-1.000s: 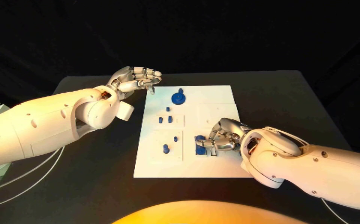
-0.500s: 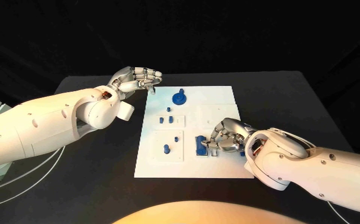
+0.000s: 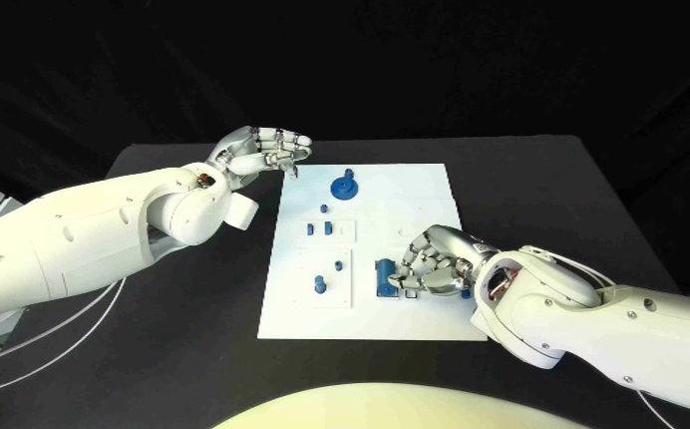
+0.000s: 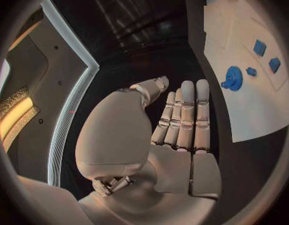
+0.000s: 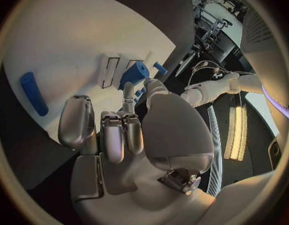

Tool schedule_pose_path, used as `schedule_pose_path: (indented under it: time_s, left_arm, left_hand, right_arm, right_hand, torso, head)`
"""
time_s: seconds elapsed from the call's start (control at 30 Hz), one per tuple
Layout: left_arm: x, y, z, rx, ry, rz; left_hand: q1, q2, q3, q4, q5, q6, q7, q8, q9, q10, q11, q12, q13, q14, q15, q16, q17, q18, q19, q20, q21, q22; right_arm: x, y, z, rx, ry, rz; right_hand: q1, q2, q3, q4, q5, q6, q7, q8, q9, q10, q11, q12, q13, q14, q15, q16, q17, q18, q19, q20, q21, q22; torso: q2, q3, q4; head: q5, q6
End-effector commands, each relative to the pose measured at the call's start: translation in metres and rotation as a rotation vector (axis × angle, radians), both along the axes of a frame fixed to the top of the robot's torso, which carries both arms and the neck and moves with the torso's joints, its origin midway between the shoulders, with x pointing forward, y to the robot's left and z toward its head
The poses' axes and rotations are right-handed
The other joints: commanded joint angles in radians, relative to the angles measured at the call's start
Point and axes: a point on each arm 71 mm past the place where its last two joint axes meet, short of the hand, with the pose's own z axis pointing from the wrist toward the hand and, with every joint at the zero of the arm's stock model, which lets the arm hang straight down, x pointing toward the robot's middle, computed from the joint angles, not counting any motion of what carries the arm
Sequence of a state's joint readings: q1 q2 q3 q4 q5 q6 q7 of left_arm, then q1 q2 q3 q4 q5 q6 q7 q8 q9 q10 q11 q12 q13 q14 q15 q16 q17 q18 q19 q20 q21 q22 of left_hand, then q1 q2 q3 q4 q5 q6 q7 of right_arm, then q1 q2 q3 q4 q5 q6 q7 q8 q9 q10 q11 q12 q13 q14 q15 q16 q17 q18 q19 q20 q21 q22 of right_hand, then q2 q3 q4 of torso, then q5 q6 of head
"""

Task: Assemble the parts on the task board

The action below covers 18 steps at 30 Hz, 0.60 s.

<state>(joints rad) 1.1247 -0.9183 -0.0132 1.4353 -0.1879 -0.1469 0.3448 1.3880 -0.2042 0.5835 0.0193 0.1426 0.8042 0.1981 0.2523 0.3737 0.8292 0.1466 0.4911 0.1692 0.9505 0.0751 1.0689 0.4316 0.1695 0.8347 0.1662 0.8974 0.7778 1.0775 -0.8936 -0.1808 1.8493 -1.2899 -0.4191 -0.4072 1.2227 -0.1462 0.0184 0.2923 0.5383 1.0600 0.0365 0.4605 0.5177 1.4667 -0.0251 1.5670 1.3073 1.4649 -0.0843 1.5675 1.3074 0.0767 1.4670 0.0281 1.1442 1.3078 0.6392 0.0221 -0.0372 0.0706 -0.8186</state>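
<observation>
The white task board [image 3: 417, 190] lies in the middle of the black table. A blue gear [image 3: 344, 188] stands near its far edge, also seen in the left wrist view [image 4: 232, 77]. Small blue parts [image 3: 325, 229] sit in the board's left column. My right hand [image 3: 439, 261] hovers low over the near right of the board, fingers curled down against a blue block [image 3: 386, 279]; whether it grips the block is unclear. Its wrist view shows that hand [image 5: 119, 130] beside a blue piece [image 5: 135, 74]. My left hand [image 3: 266, 153] is held off the board's far left corner, fingers curled in and holding nothing.
A long blue peg [image 5: 33, 93] lies on the board beside my right hand. Bare black table [image 3: 187, 339] surrounds the board on all sides. My left forearm [image 3: 130, 229] stretches along the board's left side.
My right hand has drawn back slightly from over the blue block, which stays where it was. The left hand has not moved.
</observation>
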Motion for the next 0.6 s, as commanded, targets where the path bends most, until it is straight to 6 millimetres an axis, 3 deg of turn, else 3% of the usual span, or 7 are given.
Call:
schedule_pose_path:
  time_s: [0.03,0.2,0.37,0.6]
  left_arm:
    - [-0.0001,-0.0009,0.0005,-0.002,-0.003,-0.004]
    - [0.0000,-0.0007,0.0004,-0.002,-0.003,-0.003]
    - [-0.0001,-0.0008,0.0004,-0.002,-0.003,-0.004]
    - [-0.0002,-0.0003,0.0004,-0.001,-0.002,-0.003]
  left_hand:
    - [0.002,0.007,-0.003,0.002,0.002,-0.005,0.003,0.004,-0.002,-0.007,0.002,0.004,-0.002,-0.005,0.000,0.004,0.001,0.014,0.001,0.005,-0.005,-0.001]
    - [0.002,0.007,-0.003,0.002,0.002,-0.005,0.003,0.004,-0.002,-0.007,0.002,0.004,-0.002,-0.005,0.000,0.004,0.001,0.014,0.001,0.005,-0.005,-0.001]
    - [0.002,0.007,-0.003,0.002,0.002,-0.005,0.003,0.004,-0.002,-0.007,0.002,0.004,-0.002,-0.005,0.000,0.004,0.001,0.014,0.001,0.005,-0.005,-0.001]
    - [0.003,0.008,-0.002,0.002,0.002,-0.004,0.003,0.004,-0.002,-0.008,0.002,0.004,-0.002,-0.005,0.000,0.005,0.002,0.014,0.002,0.005,-0.005,-0.001]
  right_arm:
    - [-0.0024,0.0031,-0.0006,0.001,0.007,0.043]
    - [-0.0026,0.0036,-0.0019,-0.016,0.014,0.053]
    - [-0.0022,0.0043,-0.0028,-0.024,0.011,0.051]
    - [-0.0005,0.0030,-0.0034,-0.029,0.000,0.029]
  right_hand:
    - [0.008,0.000,0.004,0.000,0.000,0.005,-0.001,0.001,0.001,0.104,-0.007,0.004,0.263,0.106,-0.005,0.003,0.263,-0.011,0.039,-0.006,0.005,0.175]
    - [0.018,-0.001,0.009,0.000,0.000,0.008,-0.003,0.006,0.005,0.104,-0.009,0.004,0.263,0.106,-0.006,0.003,0.263,-0.012,0.039,-0.008,0.006,0.175]
    - [0.085,-0.017,0.056,0.000,0.002,0.004,-0.009,0.015,0.016,0.104,-0.015,0.004,0.263,0.106,-0.011,0.003,0.263,-0.012,0.039,-0.013,0.006,0.176]
    - [0.095,-0.015,0.074,0.001,0.002,0.007,-0.010,0.020,0.020,0.104,-0.016,0.004,0.263,0.106,-0.012,0.003,0.263,-0.013,0.041,-0.014,0.011,0.177]
  torso:
    - [0.001,0.0005,0.0007]
    - [0.001,-0.0004,0.0004]
    - [0.001,-0.0001,0.0008]
    - [0.001,-0.0005,0.0012]
  head:
    - [0.000,-0.001]
    - [0.000,-0.001]
    - [0.001,-0.002]
    - [0.001,-0.004]
